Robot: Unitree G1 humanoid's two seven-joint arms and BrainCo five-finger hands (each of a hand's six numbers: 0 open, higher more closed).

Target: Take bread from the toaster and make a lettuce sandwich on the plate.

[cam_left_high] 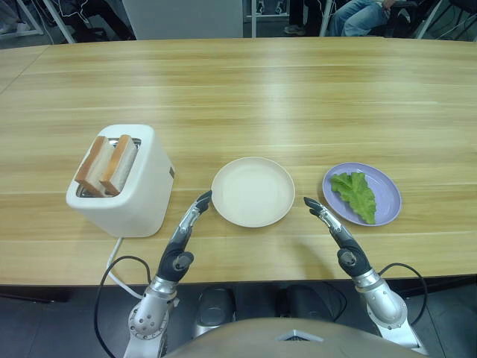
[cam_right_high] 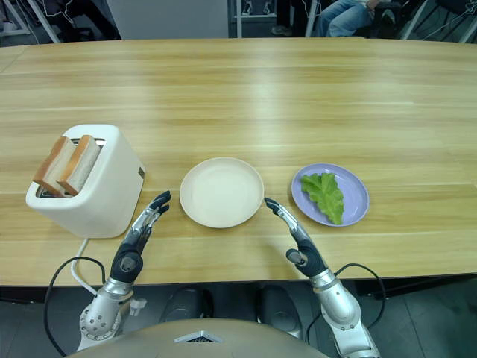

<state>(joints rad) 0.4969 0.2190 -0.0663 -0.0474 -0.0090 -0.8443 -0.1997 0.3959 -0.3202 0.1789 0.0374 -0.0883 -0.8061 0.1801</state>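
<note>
Between the left hand (cam_left_high: 188,230) and right hand (cam_left_high: 332,227), both stretched out straight and empty, sits the cream plate (cam_left_high: 253,192), with the toaster (cam_left_high: 134,198) holding two bread slices (cam_left_high: 106,164) just outside the left and the lettuce (cam_left_high: 355,194) on its purple plate (cam_left_high: 389,200) just beyond the right, likely so each hand has its ingredient close.

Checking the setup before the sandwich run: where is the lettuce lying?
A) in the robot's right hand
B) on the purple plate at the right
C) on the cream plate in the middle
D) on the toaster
B: the lettuce lies on the purple plate, to the right of the cream plate.
</note>
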